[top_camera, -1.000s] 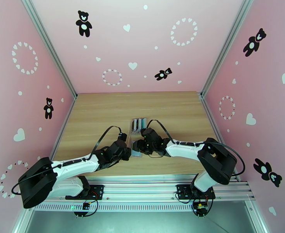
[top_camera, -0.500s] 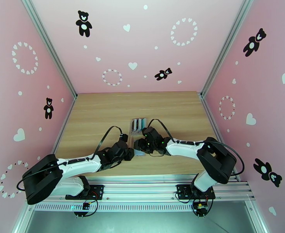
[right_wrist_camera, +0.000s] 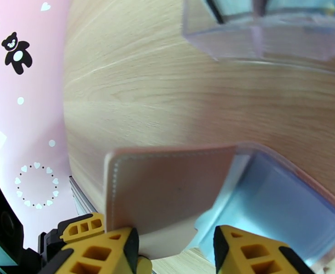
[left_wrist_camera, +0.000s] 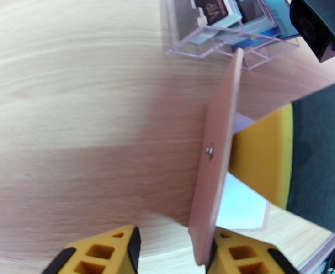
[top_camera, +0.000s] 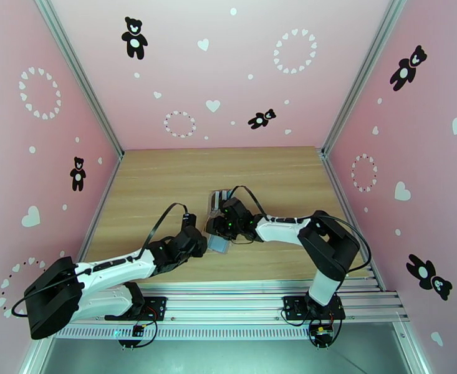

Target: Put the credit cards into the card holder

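Note:
The card holder (top_camera: 218, 244) lies open on the wood just in front of a clear stand. In the left wrist view its tan cover (left_wrist_camera: 216, 156) stands on edge, snap stud facing me, its lower end against one fingertip (left_wrist_camera: 240, 252) of my left gripper (left_wrist_camera: 172, 245), which is open. My right gripper (right_wrist_camera: 176, 245) is open over the holder, its fingers both on the inner side of the cover flap (right_wrist_camera: 167, 192). A light blue credit card (right_wrist_camera: 281, 202) sits in a clear sleeve. More credit cards (left_wrist_camera: 222, 14) stand in the stand.
The clear slotted stand (top_camera: 222, 199) sits mid-table just beyond the card holder, close to my right gripper (top_camera: 216, 227). My left gripper (top_camera: 201, 243) is on the holder's left. Bare wood (top_camera: 153, 182) spreads left, right and behind. Pink walls enclose the table.
My left gripper has opened and drawn back a little to the left. My right arm has shifted left and farther over the card holder, toward the stand.

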Available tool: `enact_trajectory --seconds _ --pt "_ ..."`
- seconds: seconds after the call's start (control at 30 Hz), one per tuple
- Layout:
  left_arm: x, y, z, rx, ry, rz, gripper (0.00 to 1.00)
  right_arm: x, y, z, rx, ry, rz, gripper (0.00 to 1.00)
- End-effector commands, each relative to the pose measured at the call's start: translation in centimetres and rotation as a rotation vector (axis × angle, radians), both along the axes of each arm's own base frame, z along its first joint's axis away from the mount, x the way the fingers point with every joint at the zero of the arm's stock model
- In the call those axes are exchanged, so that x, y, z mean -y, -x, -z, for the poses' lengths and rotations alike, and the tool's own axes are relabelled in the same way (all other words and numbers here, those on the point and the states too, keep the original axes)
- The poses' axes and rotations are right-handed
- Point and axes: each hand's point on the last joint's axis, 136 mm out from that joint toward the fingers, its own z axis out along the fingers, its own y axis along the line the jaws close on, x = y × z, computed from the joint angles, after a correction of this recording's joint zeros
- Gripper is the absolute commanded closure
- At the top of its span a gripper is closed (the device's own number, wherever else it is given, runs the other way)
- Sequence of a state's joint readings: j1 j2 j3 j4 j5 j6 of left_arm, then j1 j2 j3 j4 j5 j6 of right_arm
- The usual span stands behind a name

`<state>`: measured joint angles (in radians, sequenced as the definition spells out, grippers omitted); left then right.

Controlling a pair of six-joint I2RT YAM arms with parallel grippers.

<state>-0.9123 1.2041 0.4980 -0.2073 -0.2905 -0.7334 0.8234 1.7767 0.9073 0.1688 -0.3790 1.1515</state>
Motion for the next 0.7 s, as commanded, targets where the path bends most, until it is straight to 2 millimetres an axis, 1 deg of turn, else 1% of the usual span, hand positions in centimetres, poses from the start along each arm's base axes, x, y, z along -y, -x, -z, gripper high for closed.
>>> enact_trajectory --seconds 0.0,0.3,0.47,0.53,0.67 --pt "-0.8 -0.3 0.0 0.015 -0.069 -0.002 0.56 -1.4 -1.0 -0.8 0.011 -0.047 -0.002 0.51" --pt "-0.8 -0.2 1.1 -0.008 -0.086 -0.001 0.57 -2.8 -1.9 0.3 -0.008 -0.084 0.005 0.52" --pt "-1.5 0.1 1.3 -0.014 -0.105 -0.019 0.57 -2.7 -1.9 1.6 -0.031 -0.050 0.007 0.52" --pt "-2.1 0.2 1.0 -0.005 -0.109 -0.030 0.57 -2.6 -1.8 2.2 -0.043 -0.032 0.007 0.52" --pt "-3.0 0.0 -0.8 0.040 -0.114 -0.052 0.57 -2.3 -1.5 3.6 -0.073 -0.002 0.005 0.53"
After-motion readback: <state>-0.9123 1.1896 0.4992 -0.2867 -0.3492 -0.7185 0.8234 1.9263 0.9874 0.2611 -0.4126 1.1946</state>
